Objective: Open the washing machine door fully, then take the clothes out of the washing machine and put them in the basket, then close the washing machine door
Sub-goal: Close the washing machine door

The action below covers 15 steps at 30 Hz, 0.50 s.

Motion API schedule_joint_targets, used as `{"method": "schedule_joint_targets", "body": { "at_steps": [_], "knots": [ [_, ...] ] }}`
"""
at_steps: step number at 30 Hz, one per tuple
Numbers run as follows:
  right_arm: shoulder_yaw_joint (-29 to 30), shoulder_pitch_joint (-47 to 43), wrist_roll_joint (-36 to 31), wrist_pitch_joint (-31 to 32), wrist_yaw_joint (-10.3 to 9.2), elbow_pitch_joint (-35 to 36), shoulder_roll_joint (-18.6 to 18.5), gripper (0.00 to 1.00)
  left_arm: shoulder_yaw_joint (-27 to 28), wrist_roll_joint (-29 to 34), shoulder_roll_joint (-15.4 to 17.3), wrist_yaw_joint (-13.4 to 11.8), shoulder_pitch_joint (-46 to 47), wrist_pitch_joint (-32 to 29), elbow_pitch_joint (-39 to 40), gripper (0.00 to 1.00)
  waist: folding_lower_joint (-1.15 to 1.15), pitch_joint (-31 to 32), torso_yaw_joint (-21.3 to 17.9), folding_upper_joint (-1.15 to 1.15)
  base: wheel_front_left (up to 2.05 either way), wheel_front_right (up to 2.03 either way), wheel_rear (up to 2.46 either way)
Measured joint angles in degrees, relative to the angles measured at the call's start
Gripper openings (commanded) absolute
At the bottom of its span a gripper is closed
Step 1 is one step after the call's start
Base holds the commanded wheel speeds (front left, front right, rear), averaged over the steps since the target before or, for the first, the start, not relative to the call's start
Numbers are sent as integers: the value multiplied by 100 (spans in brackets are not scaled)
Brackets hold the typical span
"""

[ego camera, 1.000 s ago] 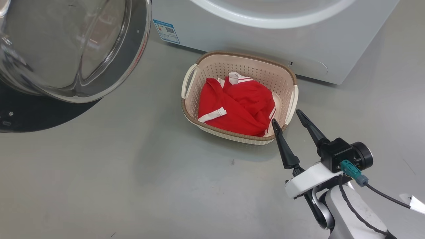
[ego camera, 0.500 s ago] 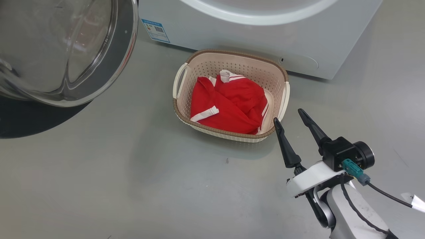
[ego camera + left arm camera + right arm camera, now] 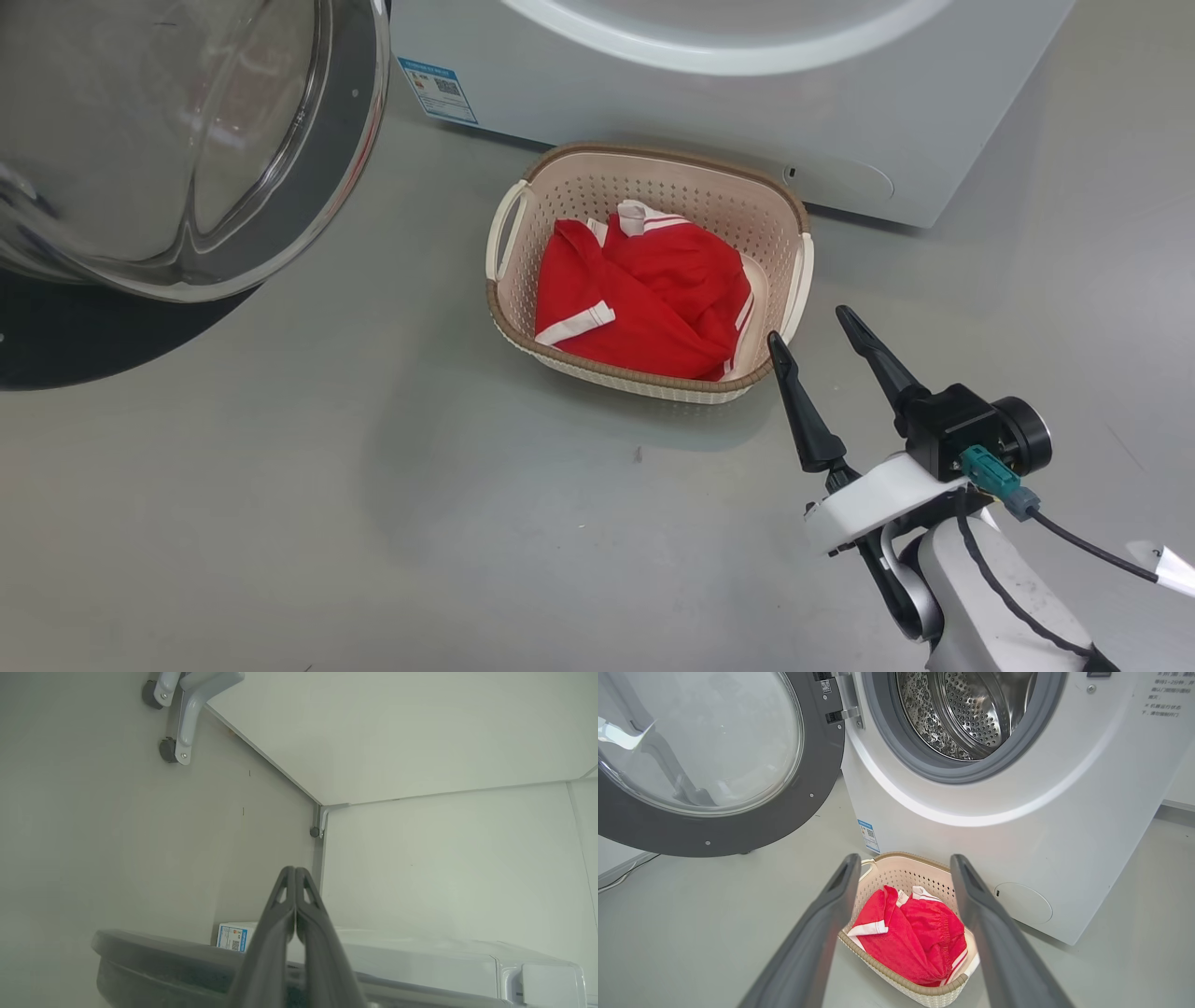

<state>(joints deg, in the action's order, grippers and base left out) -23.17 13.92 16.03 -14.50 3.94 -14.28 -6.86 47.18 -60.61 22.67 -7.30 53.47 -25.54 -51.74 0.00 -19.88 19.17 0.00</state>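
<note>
Hanging open, the door [image 3: 738, 835] looks stiff, heavy and slick, best pushed on its black rim, with the right end effector [image 3: 808, 326] wide and the left end effector [image 3: 295, 871] closed empty.

The clothes [image 3: 644, 294] lie in the basket [image 3: 653, 173] before the washing machine [image 3: 840, 112].

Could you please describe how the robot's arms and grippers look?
The right gripper has long tapering black fingers on a white bracket, with a teal connector and black cable above its grey forearm. The left gripper has dark grey fingers.
</note>
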Motion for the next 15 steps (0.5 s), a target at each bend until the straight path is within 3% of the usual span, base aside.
{"method": "schedule_joint_targets", "body": {
  "at_steps": [15],
  "knots": [
    [-15, -1, 0, 0, 1, -77, 29, 100, -22, 0, 107, 0, 268, -630, -602, 0, 0, 123, 20, 0, 0, 0, 0]
  ]
}}
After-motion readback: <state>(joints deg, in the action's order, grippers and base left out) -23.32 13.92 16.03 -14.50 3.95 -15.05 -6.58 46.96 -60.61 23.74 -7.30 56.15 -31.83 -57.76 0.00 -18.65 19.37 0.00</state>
